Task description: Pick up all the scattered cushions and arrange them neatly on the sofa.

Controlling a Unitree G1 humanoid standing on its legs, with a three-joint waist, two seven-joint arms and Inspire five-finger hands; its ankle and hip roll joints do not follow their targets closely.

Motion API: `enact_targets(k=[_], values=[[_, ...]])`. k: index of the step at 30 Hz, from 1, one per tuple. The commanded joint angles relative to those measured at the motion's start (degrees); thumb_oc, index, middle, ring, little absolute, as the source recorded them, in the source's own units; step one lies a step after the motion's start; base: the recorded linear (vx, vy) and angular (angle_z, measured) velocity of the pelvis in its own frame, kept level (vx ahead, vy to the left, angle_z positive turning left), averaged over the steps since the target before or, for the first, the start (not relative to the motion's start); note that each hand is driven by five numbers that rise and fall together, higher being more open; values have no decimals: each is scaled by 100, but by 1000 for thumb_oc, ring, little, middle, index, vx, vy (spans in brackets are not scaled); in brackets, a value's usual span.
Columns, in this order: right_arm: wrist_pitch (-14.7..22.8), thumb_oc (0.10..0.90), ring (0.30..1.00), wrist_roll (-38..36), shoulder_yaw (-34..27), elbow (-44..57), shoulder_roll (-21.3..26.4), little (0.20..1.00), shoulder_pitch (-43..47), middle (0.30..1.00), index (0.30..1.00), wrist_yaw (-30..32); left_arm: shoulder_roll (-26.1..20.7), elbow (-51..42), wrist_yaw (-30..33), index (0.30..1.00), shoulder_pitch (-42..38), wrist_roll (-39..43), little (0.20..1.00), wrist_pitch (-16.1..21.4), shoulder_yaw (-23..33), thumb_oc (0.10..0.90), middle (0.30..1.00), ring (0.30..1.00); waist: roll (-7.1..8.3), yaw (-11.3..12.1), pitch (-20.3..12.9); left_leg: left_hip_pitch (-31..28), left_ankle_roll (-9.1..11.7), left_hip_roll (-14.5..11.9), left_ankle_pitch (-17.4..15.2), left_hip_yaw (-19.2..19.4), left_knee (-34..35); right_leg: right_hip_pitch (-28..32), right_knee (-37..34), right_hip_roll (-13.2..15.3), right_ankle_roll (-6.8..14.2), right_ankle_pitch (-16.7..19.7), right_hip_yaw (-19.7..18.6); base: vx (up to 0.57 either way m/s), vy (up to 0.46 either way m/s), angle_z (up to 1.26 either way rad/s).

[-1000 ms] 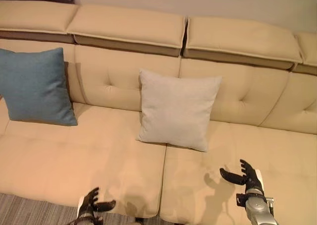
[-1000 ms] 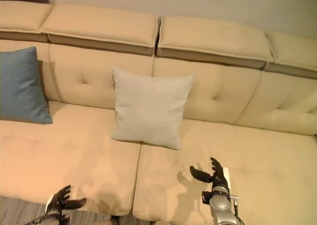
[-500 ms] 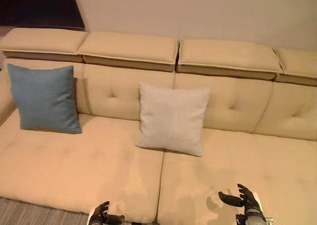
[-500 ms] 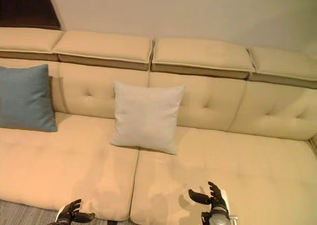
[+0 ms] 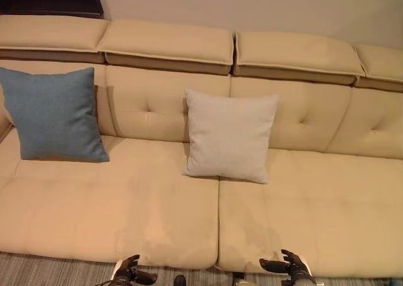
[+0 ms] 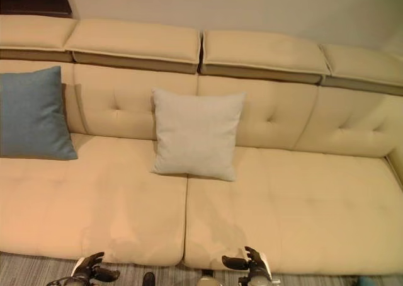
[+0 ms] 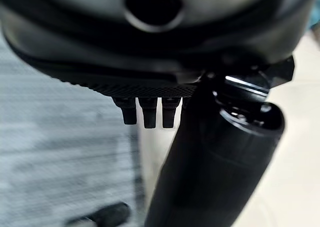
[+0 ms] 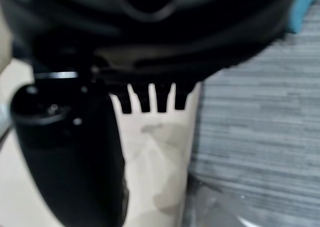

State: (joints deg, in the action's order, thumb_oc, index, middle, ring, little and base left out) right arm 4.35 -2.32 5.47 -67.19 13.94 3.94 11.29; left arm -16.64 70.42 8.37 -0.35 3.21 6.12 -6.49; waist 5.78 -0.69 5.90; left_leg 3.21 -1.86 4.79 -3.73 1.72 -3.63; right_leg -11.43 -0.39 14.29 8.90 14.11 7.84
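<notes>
Already two square fabric cushions, blue [image 5: 55, 114] and pale grey [image 5: 230, 135], stand upright against the beige sofa's [image 5: 157, 204] back; left robot hand [image 5: 128, 274] and right robot hand [image 5: 286, 268] hover empty, fingers relaxed, by its near edge.

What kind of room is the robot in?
Probably a living room. A long beige sofa stands against a plain wall, a blue cushion and a pale grey cushion lean on its backrest, and striped grey carpet lies in front.

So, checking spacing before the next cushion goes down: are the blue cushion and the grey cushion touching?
Apart. The left eye view shows the blue cushion and the grey cushion separated by a wide stretch of bare sofa backrest.
</notes>
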Motion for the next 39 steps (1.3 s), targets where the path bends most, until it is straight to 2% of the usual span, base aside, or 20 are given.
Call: enact_targets(k=[1, 5, 7, 9, 10, 11, 13, 16, 18, 19, 20, 21, 22, 23, 26, 30, 32, 35, 37, 39], values=[[105, 800, 900, 162, 39, 72, 452, 900, 116, 900, 900, 104, -89, -76, 84, 900, 2, -170, 900, 122, 115, 800, 900, 900, -149, 219, -61, -43, 157, -174, -208, -405, 99, 3, 914, -620, -29, -994, -32, -162, 61, -1], [88, 800, 900, 144, 23, -59, 385, 900, 35, 900, 900, 45, -143, -31, 21, 900, 58, -144, 900, 63, 183, 800, 900, 900, -147, 348, -273, 117, 123, -209, -81, -312, 175, 471, 1192, -824, -113, -1455, -27, -150, -4, -4], [69, 800, 900, 163, 24, -84, 374, 900, 59, 900, 900, 60, -121, -87, 25, 900, 63, -89, 900, 73, 177, 800, 900, 900, -63, 564, -358, 363, 151, -204, -23, -101, 63, 918, 870, -762, -98, -1506, 183, -210, -88, -32], [56, 800, 900, 175, 87, -57, 375, 900, 59, 900, 900, 57, -98, -120, 24, 900, 62, -80, 900, 87, 123, 800, 900, 900, -38, 623, -421, 427, 198, -241, 46, -10, 65, 1036, 543, -803, -122, -1632, 205, -121, -99, -61], [56, 800, 900, 175, 87, -57, 375, 900, 59, 900, 900, 57, -98, -120, 24, 900, 63, -80, 900, 87, 123, 800, 900, 900, -38, 624, -421, 427, 198, -241, 46, -9, 65, 1036, 543, -803, -122, -1632, 205, -228, -214, -49], [67, 800, 900, 141, 141, -14, 427, 900, 105, 900, 900, 86, -58, -190, 39, 900, -67, -47, 900, 97, -9, 800, 900, 900, -68, 542, -334, 643, 312, -293, 193, 2, -32, 956, 310, -945, -195, -1667, -23, -165, -141, -19], [58, 800, 900, 127, 145, -19, 452, 900, 102, 900, 900, 93, -34, -220, 32, 900, -108, -47, 900, 99, -66, 800, 900, 900, -88, 510, -288, 742, 350, -296, 235, -25, -109, 945, 233, -968, -228, -1660, -34, -194, -119, 22], [32, 800, 900, 50, 130, -178, 522, 900, 124, 900, 900, 158, 102, -304, 19, 900, -267, -38, 900, 101, -279, 800, 900, 900, -165, 449, -87, 1050, 518, -268, 382, -192, -370, 849, 96, -998, -305, -1513, 12, -258, -51, 23], [26, 800, 900, 46, 125, -229, 535, 900, 124, 900, 900, 172, 136, -293, 18, 900, -292, -38, 900, 101, -321, 800, 900, 900, -154, 426, -49, 1036, 527, -246, 295, -263, -473, 811, 116, -971, -312, -1451, 14, -186, 15, 8], [11, 800, 900, 57, 101, -290, 538, 900, 124, 900, 900, 178, 187, -231, 3, 900, -295, -63, 900, 72, -336, 800, 900, 900, -91, 366, -71, 882, 521, -257, 43, -371, -659, 730, 97, -865, -300, -1318, -18, -100, 40, -10], [11, 800, 900, 57, 102, -289, 539, 900, 122, 900, 900, 179, 188, -231, 3, 900, -294, -64, 900, 72, -336, 800, 900, 900, -96, 369, -62, 874, 523, -263, 30, -371, -671, 743, 95, -871, -300, -1319, -18, -160, 99, -18], [19, 800, 900, 81, 99, -342, 554, 900, 106, 900, 900, 193, 243, -173, 12, 900, -270, -40, 900, 60, -325, 800, 900, 900, -86, 373, -56, 689, 534, -322, -171, -633, -868, 701, 122, -834, -295, -1261, -104, -61, 59, -15], [19, 800, 900, 81, 98, -343, 553, 900, 108, 900, 900, 193, 242, -173, 12, 900, -272, -40, 900, 60, -324, 800, 900, 900, -79, 361, -70, 705, 532, -312, -149, -641, -852, 683, 120, -824, -293, -1255, -96, -112, 129, -30], [6, 800, 900, 117, 111, -364, 564, 900, 90, 900, 900, 195, 293, -126, 18, 900, -243, -32, 900, 44, -324, 800, 900, 900, -102, 364, -86, 535, 571, -377, -179, -1073, -995, 605, 185, -807, -286, -1220, -207, -67, 120, -53], [-42, 800, 900, 196, 109, -403, 598, 900, 101, 900, 900, 186, 362, -90, 35, 900, -259, -28, 900, 28, -355, 800, 900, 900, -218, 316, -140, 139, 568, -392, -383, -1538, -602, 390, 374, -761, -216, -1153, -404, -86, 204, -65], [-103, 800, 900, 139, 69, -396, 563, 900, 182, 900, 900, 203, 373, -146, 53, 900, -383, -31, 900, 35, -409, 800, 900, 900, -215, 253, -86, 79, 483, -297, -469, -1458, -510, 165, 363, -619, -92, -872, -516, -144, 218, -43], [-157, 800, 900, 116, 89, -363, 432, 900, 155, 900, 900, 197, 335, -210, 48, 900, -439, -60, 900, 58, -415, 800, 900, 900, -171, 258, 12, 81, 360, -107, -477, -1400, -372, -105, 132, -490, 103, -491, -666, -210, 207, -79], [-181, 800, 900, 105, 95, -342, 370, 900, 151, 900, 900, 206, 274, -162, 69, 900, -488, -190, 900, 50, -483, 800, 900, 900, -159, 220, 99, 165, 316, -26, -404, -1331, -340, -307, 73, -451, 208, -350, -738, -258, 170, -75], [-164, 800, 900, 137, 138, -359, 337, 900, 95, 900, 900, 204, 152, -87, 60, 900, -508, -381, 900, 8, -547, 800, 900, 900, -201, 186, 187, 394, 212, -17, -247, -1133, -370, -371, 341, -531, 107, -590, -690, -309, 136, -43], [-164, 800, 900, 137, 138, -358, 338, 900, 93, 900, 900, 204, 153, -87, 60, 900, -507, -381, 900, 8, -548, 800, 900, 900, -203, 194, 194, 384, 212, -21, -257, -1127, -376, -367, 353, -535, 106, -600, -696, -126, 66, -89]])
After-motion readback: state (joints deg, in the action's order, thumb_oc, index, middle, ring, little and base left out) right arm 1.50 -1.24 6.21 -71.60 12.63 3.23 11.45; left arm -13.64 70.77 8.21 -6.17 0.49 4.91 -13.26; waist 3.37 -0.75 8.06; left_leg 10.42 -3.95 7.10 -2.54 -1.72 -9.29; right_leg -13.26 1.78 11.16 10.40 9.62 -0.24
